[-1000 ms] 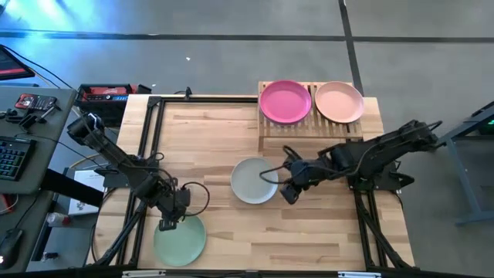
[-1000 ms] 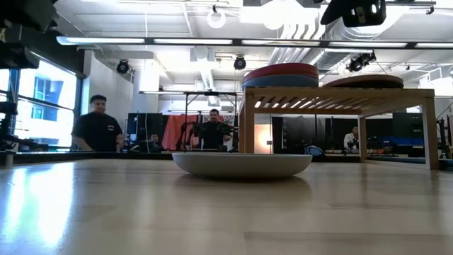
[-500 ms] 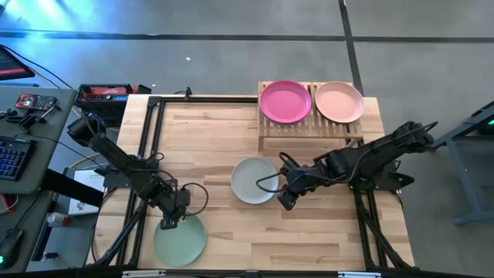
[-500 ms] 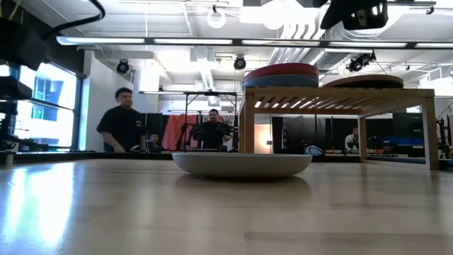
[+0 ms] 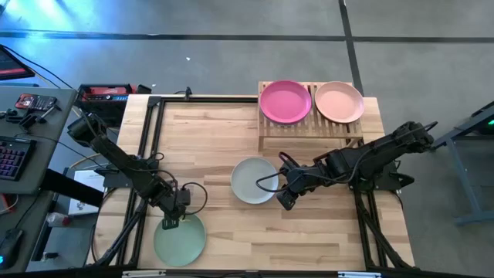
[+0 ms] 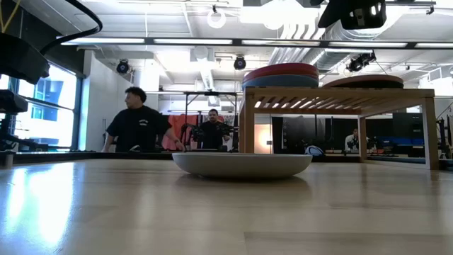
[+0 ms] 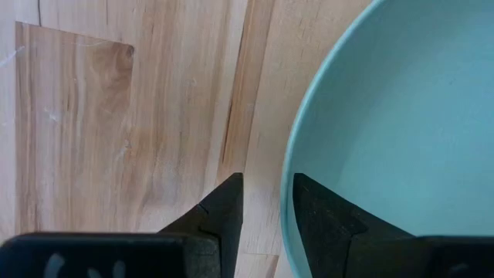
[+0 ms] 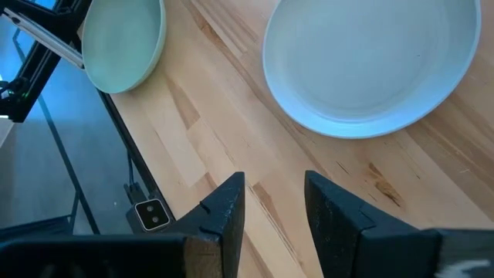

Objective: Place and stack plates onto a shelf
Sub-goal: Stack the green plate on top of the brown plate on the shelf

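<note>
The mint green plate [image 5: 179,239] lies flat near the table's near-left corner. My left gripper [image 5: 171,221] is at its far rim, open: in the left wrist view one finger [image 7: 228,208] stands outside over the wood, the other [image 7: 324,220] over the plate's inside [image 7: 401,116], with bare wood showing beside the rim. The off-white plate [image 5: 253,180] rests flat mid-table, and it also shows in the low view [image 6: 242,164]. My right gripper [image 5: 284,198] hovers open just right of it. The shelf [image 5: 312,123] carries the magenta plate [image 5: 285,101] and the peach-pink plate [image 5: 340,102].
In the low view the shelf [image 6: 336,95] stands on legs with plate stacks on top [image 6: 281,73], and there is room under it. Black frame rails [image 5: 147,147] run along the table's left side. A desk with a keyboard [image 5: 11,158] is left of the table. People [image 6: 138,127] stand in the room behind.
My right gripper has moved a little toward the table's near edge. Both plates have stayed put. A person in the background has walked to the right.
</note>
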`<state>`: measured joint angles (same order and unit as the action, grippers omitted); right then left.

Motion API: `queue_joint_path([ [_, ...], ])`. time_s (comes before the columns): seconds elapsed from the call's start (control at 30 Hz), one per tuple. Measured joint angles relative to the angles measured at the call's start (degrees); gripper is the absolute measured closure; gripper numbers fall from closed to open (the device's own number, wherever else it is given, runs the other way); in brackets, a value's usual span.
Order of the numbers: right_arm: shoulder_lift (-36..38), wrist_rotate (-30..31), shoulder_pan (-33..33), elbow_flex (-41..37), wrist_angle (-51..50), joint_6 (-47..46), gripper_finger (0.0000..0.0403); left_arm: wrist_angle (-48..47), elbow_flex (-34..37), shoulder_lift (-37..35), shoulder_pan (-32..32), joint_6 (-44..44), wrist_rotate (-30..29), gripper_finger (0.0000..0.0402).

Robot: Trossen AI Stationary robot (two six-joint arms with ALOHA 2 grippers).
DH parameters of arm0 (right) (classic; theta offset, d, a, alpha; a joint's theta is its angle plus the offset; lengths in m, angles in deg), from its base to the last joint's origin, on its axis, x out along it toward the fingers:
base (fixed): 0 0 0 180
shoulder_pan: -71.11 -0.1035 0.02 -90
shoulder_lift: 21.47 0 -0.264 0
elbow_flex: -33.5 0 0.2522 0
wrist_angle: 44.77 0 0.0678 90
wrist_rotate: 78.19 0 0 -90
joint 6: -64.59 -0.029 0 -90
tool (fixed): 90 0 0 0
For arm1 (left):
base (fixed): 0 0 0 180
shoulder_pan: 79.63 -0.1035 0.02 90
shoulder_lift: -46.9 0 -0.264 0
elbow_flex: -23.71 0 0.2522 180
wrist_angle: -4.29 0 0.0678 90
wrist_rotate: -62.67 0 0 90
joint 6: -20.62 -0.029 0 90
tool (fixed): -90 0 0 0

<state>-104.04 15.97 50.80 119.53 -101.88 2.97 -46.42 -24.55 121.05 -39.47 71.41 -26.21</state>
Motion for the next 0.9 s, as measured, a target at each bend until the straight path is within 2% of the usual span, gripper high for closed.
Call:
queue_joint_path([
  [0.53,0.0,0.0,0.0,0.0,0.0,0.1,0.0289,3.0,-0.2,3.1,0.0,1.3,0.8,0.0393],
  [0.73,0.0,0.0,0.0,0.0,0.7,0.1,0.0289,2.8,-0.7,3.2,0.0,4.1,3.7,0.0399],
  [0.9,0.0,0.0,0.0,0.0,1.8,-1.4,0.0289,-1.1,-4.7,3.4,-0.8,7.3,3.8,0.04],
])
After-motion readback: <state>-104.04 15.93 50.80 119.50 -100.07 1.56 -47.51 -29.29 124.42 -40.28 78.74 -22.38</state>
